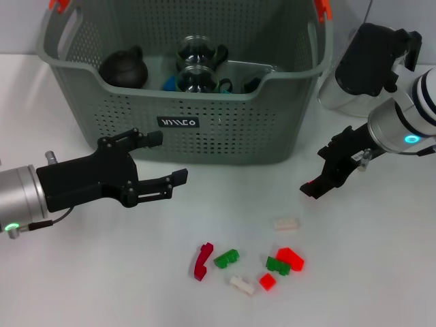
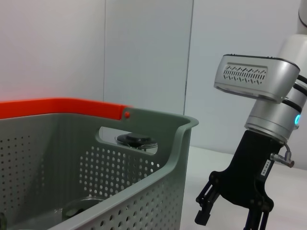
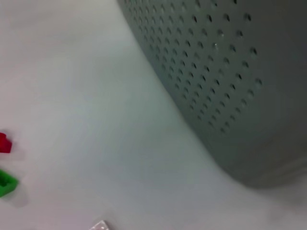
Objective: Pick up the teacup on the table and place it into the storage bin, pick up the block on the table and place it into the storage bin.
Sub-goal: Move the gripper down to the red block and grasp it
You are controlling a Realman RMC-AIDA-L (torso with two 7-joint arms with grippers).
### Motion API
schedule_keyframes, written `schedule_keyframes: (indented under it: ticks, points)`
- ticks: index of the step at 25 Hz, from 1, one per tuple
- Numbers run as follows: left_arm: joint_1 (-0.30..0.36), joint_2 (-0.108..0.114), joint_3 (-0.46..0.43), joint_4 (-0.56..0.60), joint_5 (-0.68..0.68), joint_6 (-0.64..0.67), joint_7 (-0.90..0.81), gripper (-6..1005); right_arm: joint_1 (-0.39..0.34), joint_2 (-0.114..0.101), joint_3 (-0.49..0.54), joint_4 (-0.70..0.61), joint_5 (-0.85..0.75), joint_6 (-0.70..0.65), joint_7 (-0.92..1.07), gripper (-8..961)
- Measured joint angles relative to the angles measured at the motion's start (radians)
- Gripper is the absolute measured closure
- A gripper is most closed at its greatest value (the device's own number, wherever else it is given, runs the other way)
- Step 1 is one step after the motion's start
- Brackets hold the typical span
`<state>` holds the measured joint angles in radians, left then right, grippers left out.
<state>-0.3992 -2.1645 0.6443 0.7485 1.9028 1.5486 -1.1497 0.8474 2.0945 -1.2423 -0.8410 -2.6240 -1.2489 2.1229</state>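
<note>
The blocks lie scattered on the bench in front of the storage bin, and they sit below and between my two hands. My right hand hangs just off the bin's right front corner, pointing down toward the bench, and the pale block is the nearest piece to it, a short way toward me and inward. That block's long axis runs roughly across my view, side to side. The red and green pieces cluster a little farther on.

My left hand hovers in front of the bin's left front wall, fingers spread wide and empty, pointing across toward the right. The curved red block lies nearest to it, but my right hand looks better placed for the pale one.

My right hand's fingers are wide apart; nothing seems held in it.

Glass teacups already rest inside the bin beside a dark teapot, so I judge the block to be the step in hand.
</note>
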Motion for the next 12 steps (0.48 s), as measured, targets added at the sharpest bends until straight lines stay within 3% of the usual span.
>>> schedule_keyframes:
  ticks: [12]
  points:
    - [-0.006,0.0,0.0,0.0,0.0,-0.01,-0.005,137,0.004,0.003,-0.002,0.036,-0.003,0.049,-0.007,97]
